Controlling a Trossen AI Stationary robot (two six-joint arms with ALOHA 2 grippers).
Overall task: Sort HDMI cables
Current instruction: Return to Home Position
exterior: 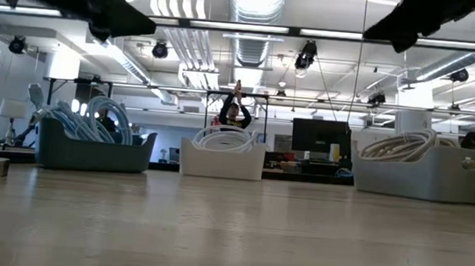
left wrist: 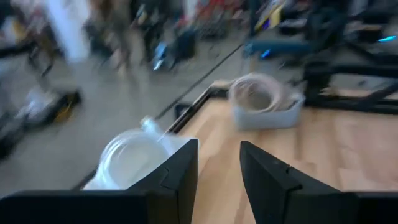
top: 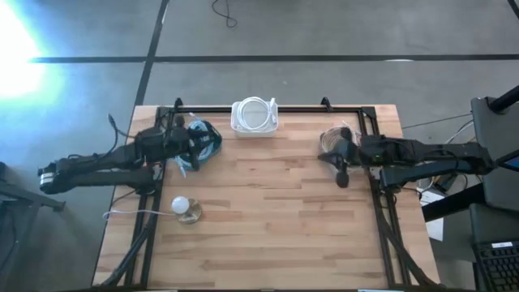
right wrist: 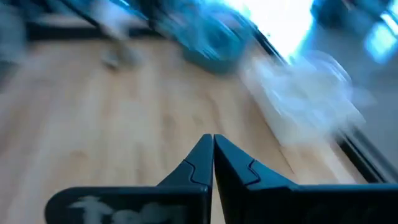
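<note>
Cables (top: 328,139) half hidden under right arm (top: 413,152).

Pale wood, smooth bins, matt grippers.
The table (top: 276,219) is light wood in short jointed strips, smooth with a low sheen. The white bin (top: 255,116) looks like smooth matt plastic, as do the blue bin (exterior: 92,150) left of it and the gray bin (exterior: 425,180) right of it. The HDMI cables (exterior: 213,137) in them have slick, faintly glossy jackets. A black metal frame (top: 304,108) runs behind the white bin. The left gripper (left wrist: 219,152) and right gripper (right wrist: 212,142) are matt and dark.
</note>
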